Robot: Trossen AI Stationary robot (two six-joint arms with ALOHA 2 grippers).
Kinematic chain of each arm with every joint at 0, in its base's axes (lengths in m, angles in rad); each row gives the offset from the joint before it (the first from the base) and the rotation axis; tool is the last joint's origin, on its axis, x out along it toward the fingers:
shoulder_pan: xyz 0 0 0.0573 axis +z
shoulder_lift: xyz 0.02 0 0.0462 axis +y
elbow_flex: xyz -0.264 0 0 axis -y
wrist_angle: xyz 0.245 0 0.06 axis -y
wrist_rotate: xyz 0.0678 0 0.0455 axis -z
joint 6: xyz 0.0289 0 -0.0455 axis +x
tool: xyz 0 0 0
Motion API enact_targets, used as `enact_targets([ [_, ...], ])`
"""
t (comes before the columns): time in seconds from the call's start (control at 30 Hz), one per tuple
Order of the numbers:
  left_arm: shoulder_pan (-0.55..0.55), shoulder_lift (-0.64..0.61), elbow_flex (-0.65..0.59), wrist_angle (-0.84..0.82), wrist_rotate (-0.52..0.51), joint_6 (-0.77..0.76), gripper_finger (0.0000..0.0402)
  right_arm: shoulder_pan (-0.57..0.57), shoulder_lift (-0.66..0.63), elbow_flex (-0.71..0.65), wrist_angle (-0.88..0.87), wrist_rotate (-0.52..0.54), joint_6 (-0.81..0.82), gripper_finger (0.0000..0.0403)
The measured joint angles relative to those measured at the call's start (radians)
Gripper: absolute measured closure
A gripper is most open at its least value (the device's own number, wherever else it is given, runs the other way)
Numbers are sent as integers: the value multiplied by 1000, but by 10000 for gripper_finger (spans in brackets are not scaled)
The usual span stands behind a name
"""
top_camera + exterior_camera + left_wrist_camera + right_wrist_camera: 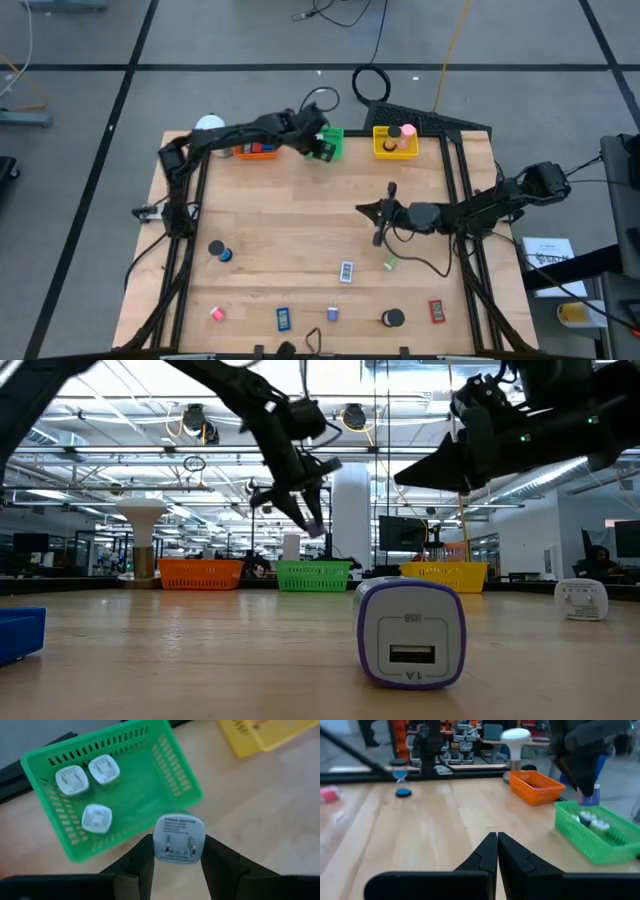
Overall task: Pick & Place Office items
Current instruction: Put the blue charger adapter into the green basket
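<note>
My left gripper is shut on a white power adapter and hovers over the near rim of the green tray, which has three white adapters in it. My right gripper is shut with nothing in it and hangs level above the middle of the table. Other office items lie on the near half of the table: a blue-black roll, a pink piece, a blue rectangle, a purple-white adapter, a black roll and a red rectangle. My left gripper pinches the adapter by two opposite sides between its two fingers. The fingers slant down from the table's left side. The adapter's pronged face is turned back toward the wrist. It is lifted clear, above the green tray's rim.
An orange tray with blue and red pieces stands left of the green one, and a yellow tray with a pink roll stands right of it. A white lamp is at the far left corner. A small white-blue piece and a green bit lie below the right gripper.
</note>
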Motion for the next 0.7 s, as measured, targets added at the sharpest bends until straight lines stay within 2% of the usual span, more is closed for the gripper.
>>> enact_targets([
  [0.23, 47, 167, 148, -76, -27, -34, 267, -14, 0, 0, -16, -2, 84, 399],
  [0.47, 76, 184, 162, -81, -84, -93, 267, -13, 0, 0, -15, -2, 89, 399],
  [0.7, 82, 184, 151, -82, -59, -132, 267, -13, 0, 0, -15, -2, 88, 399],
])
